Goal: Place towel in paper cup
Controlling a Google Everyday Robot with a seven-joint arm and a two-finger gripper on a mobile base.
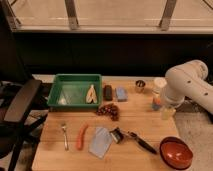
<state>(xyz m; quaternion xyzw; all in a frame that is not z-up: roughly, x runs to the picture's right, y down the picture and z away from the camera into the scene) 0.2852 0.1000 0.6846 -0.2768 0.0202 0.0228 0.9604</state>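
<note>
The towel [101, 141], a flat pale blue-grey cloth, lies on the wooden table [55, 157] near the front middle. The paper cup [159, 83], white-cream, stands at the back right, next to the small metal cup [140, 85], and the arm partly covers it. My white arm [186, 84] bends over the table's right side. The gripper [168, 112] hangs high at the right edge of the table, just in front of the paper cup and far right of the towel. It holds nothing that I can see.
A green tray [62, 82] with a banana [91, 94] sits at the back left. A brown block [107, 92], blue sponge [120, 93], grapes [108, 111], fork [65, 136], carrot [81, 136], black-handled tool [133, 139], red bowl [176, 153] and a blue-based orange-topped thing [156, 104] lie about. A chair [20, 102] stands left.
</note>
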